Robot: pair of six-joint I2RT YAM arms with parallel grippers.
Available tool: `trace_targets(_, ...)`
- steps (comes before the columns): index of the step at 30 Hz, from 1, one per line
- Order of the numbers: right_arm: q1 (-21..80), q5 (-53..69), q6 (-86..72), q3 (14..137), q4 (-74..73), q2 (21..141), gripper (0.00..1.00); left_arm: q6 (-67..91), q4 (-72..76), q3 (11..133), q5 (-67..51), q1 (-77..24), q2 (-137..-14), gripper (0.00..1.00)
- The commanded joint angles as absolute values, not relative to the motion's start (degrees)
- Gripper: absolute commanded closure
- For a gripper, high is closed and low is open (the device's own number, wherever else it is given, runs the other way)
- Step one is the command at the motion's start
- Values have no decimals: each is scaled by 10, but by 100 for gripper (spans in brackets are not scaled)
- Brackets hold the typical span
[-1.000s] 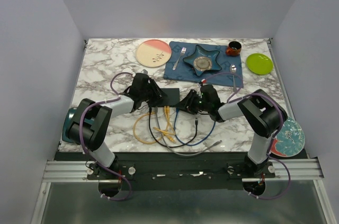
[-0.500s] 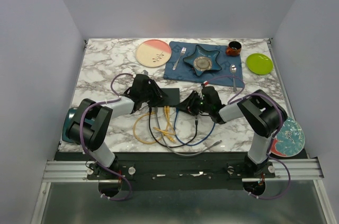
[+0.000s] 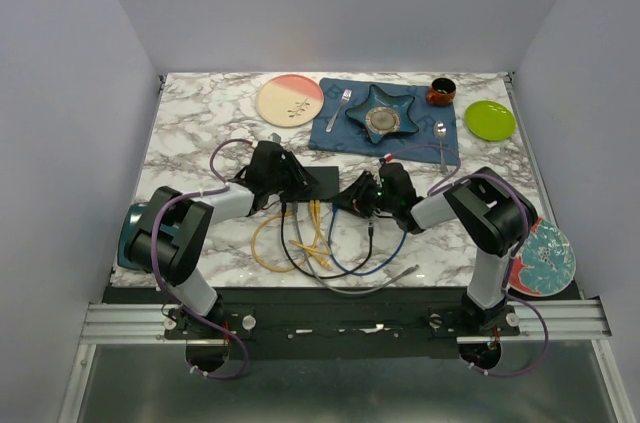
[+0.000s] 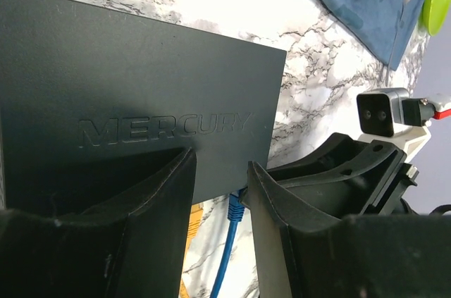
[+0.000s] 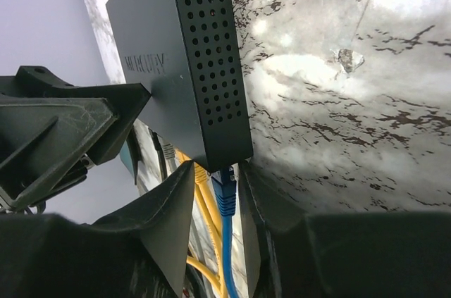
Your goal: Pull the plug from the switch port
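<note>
The switch (image 3: 322, 181) is a flat black box mid-table; its top, embossed MERCURY, fills the left wrist view (image 4: 141, 87). A blue plug (image 5: 225, 191) sits in the port at the switch's corner (image 5: 211, 65), next to yellow plugs (image 5: 203, 175). My right gripper (image 5: 218, 175) straddles the blue plug with its jaws narrowly apart and a thin gap on one side; in the top view it is at the switch's right front corner (image 3: 352, 199). My left gripper (image 4: 220, 160) is open and low over the switch top; it also shows in the top view (image 3: 288, 183). The blue plug shows between its fingers (image 4: 237, 206).
Yellow (image 3: 268, 243), black (image 3: 292, 255) and blue (image 3: 350, 265) cables loop on the marble in front of the switch. Behind lie a dark blue placemat (image 3: 330, 133) with a star dish, fork and spoon, a pink plate (image 3: 290, 100), a green plate (image 3: 490, 120) and a cup (image 3: 440, 92).
My right gripper has closed a little around the blue plug at the switch's edge. My left gripper and the switch have hardly moved.
</note>
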State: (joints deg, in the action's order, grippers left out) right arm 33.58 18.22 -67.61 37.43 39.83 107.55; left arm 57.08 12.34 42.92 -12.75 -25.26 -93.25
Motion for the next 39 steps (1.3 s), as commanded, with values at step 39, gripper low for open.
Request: trace_targets(39,338,171,-593,374,323,1095,99,602,164,424,-176,-302,-990,50)
